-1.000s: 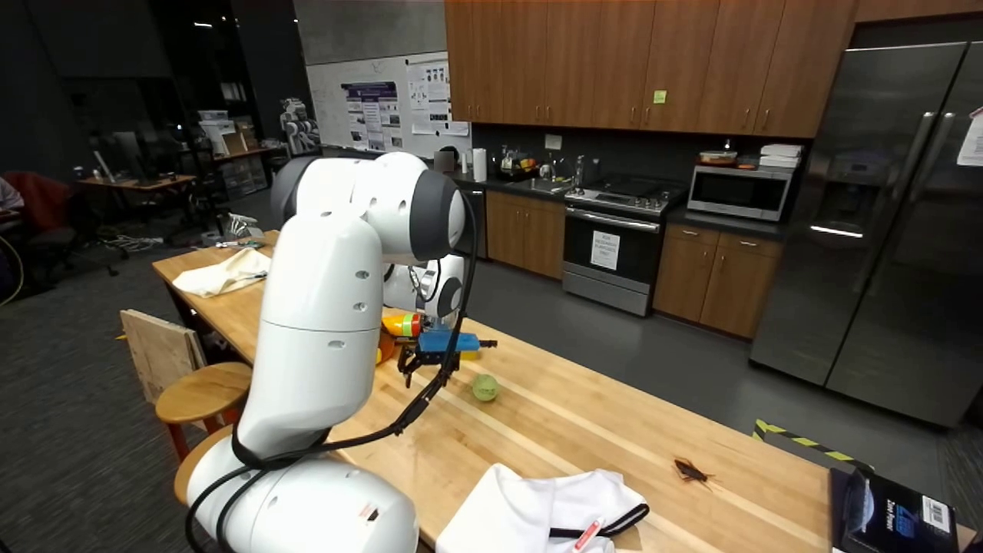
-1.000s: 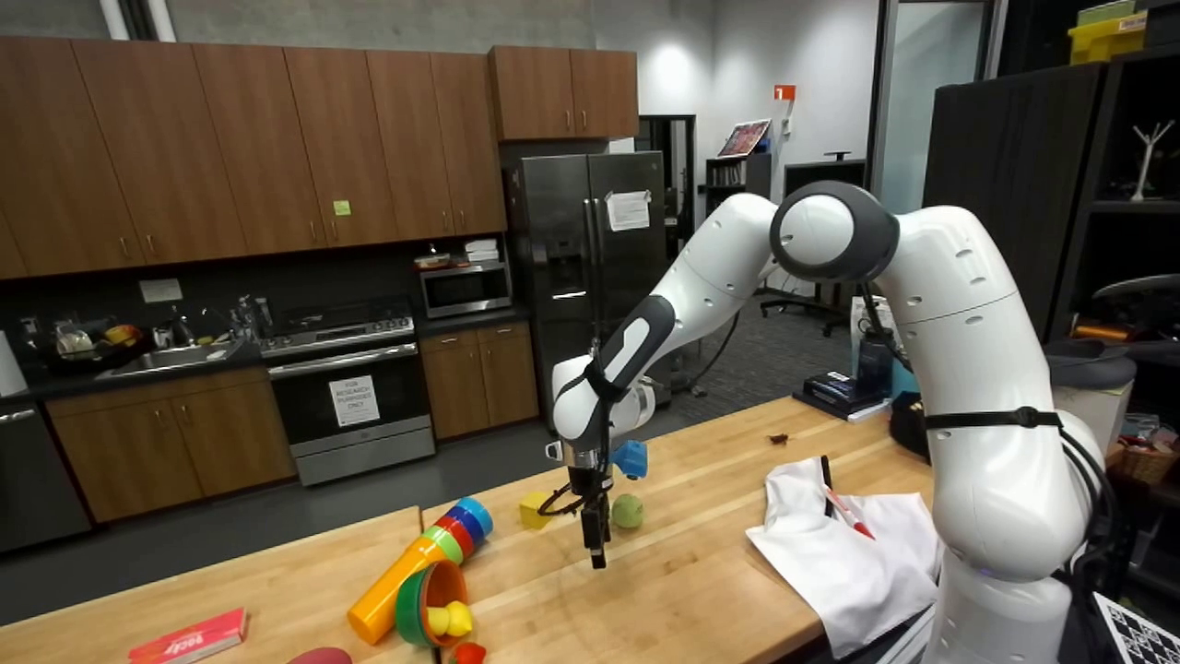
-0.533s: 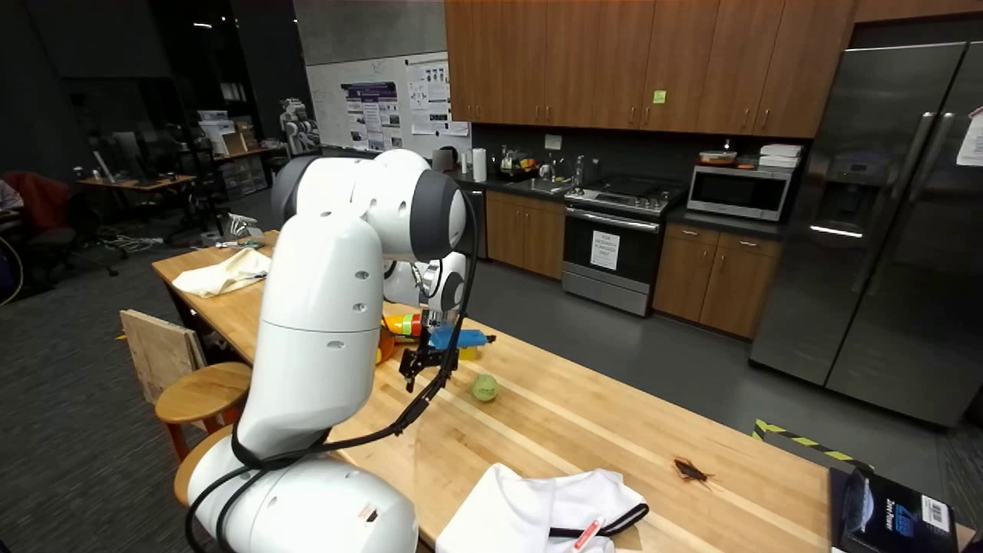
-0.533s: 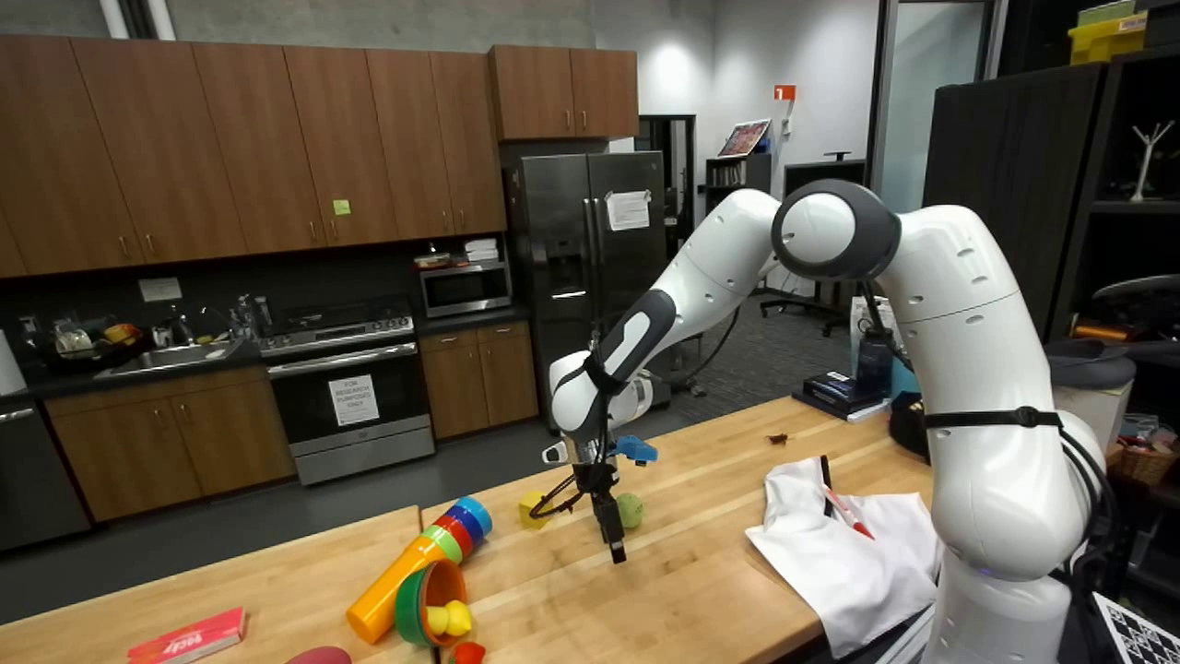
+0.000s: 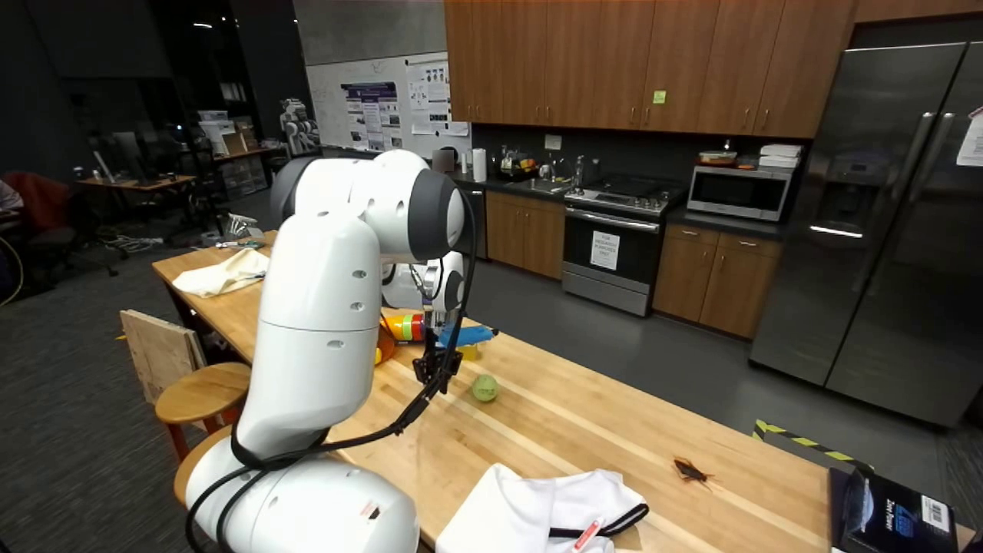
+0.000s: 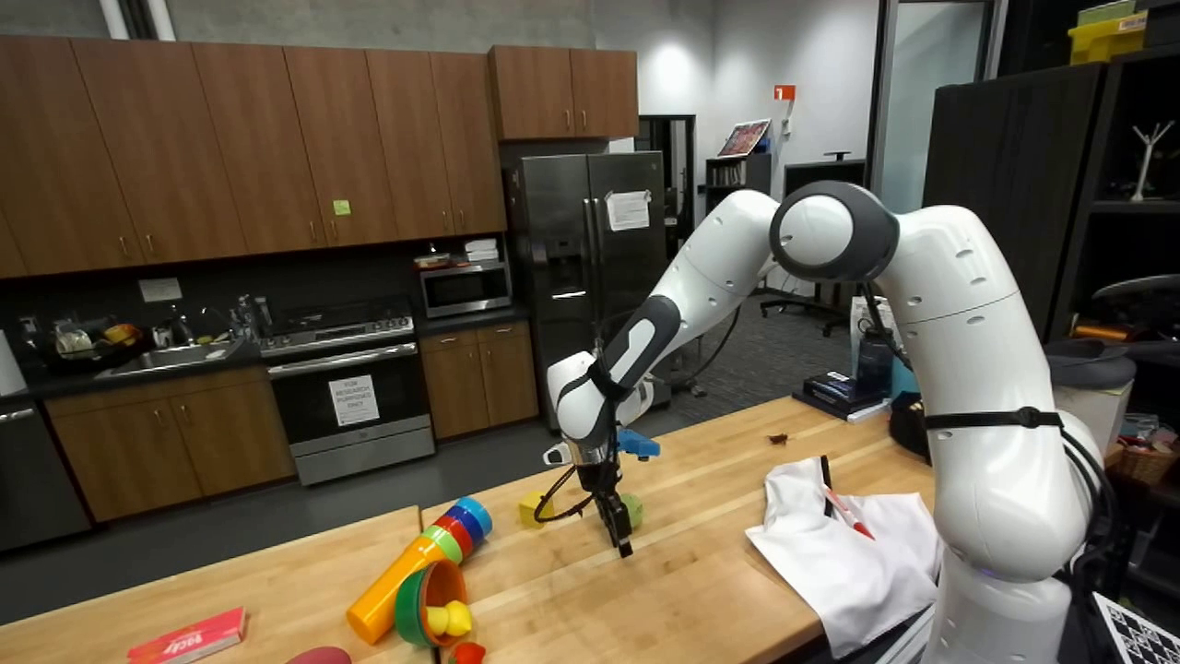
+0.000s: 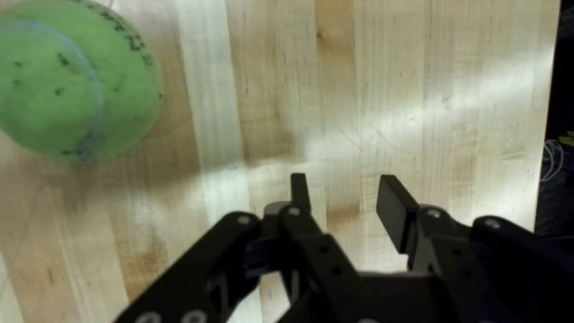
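Observation:
My gripper (image 7: 343, 193) is partly open above the wooden table, with only bare wood between its fingers. A green tennis ball (image 7: 76, 85) lies at the upper left of the wrist view, apart from the jaws. That ball (image 5: 484, 388) sits beside the gripper (image 5: 441, 384) in an exterior view. Seen from the opposite angle, the ball (image 6: 634, 510) is partly hidden behind the tilted fingers (image 6: 616, 530). Close behind stands a yellow block (image 6: 535, 509), partly covered by the wrist in an exterior view.
Stacked coloured cups (image 6: 419, 563), a green-and-orange bowl (image 6: 415, 604) with a yellow piece in it and a red box (image 6: 189, 636) lie on the table. A white cloth (image 6: 857, 544) bears a red marker (image 6: 848, 515). A brown insect-like thing (image 5: 691, 470) lies near a black box (image 5: 895, 511).
The gripper has turned about its wrist and tilted, its fingertips shifting slightly toward the ball's side. Its jaws have drawn closer together. The ball, block and cups have stayed put.

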Robot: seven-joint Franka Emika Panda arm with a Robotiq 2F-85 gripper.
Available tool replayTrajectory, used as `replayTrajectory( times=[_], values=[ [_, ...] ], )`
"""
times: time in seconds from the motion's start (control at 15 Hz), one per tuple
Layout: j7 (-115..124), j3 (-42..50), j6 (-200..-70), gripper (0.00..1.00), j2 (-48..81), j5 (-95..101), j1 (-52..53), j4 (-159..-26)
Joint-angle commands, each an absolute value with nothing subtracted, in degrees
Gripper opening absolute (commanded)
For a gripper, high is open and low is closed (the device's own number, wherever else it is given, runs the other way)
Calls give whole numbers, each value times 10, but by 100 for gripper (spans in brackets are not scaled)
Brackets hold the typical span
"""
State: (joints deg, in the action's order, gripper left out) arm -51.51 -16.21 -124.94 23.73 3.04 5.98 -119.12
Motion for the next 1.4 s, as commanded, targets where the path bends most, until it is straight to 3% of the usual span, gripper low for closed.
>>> replayTrajectory(
  times=[0.0, 0.13, 0.2, 0.87, 1.33],
  values=[
    [-469, -140, -1283, 13, 227, 79, 86, -1196],
    [-423, -130, -1323, 1, 226, 105, 97, -1202],
    [-396, -123, -1351, 0, 225, 126, 104, -1207],
    [-116, -60, -1425, 0, 220, 276, 145, -1216],
    [-53, -37, -1428, 0, 219, 331, 143, -1220]
  ],
)
